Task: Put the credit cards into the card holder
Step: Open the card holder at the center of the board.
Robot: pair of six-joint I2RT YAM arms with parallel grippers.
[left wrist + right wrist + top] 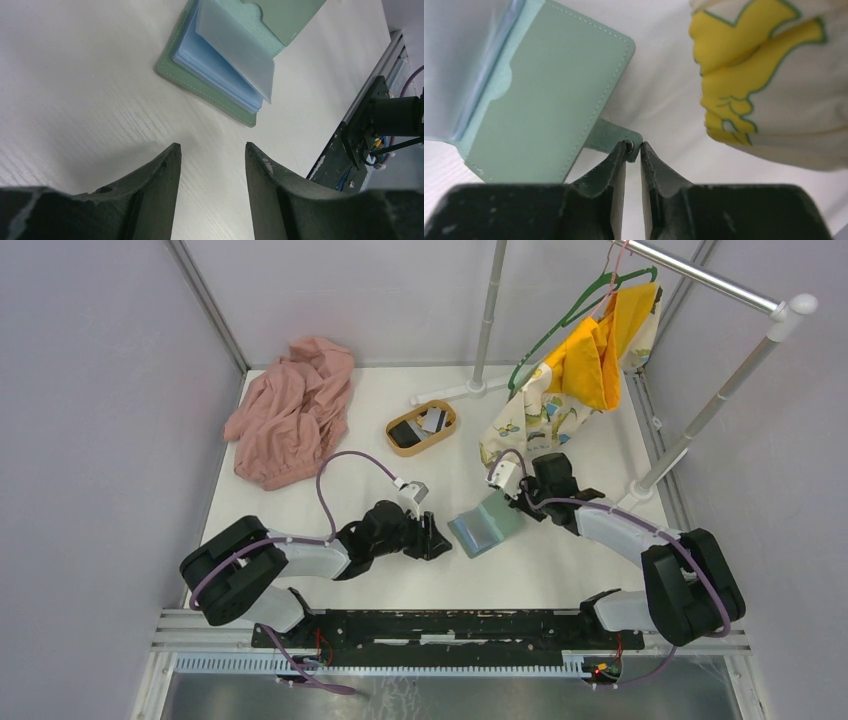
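Observation:
The card holder (485,523) lies open on the white table, grey-green outside with pale blue sleeves (220,65) fanned up. Its little closing tab (611,135) reaches back between my right gripper's (634,146) fingertips, whose jaws stand narrowly apart around the tab's end. The right gripper (527,502) is at the holder's far right edge. My left gripper (440,538) hovers just left of the holder; its jaws (212,150) are open and hold nothing. The credit cards, one black (405,433) and one grey-white (433,420), lie in the oval wooden tray (445,430) farther back.
A crumpled pink cloth (290,410) lies at the back left. A yellow patterned garment (580,370) (764,75) hangs from a green hanger on a rack and drapes close to the right gripper. The rack's poles (488,310) stand at the back and right. The black base rail (450,625) runs along the near edge.

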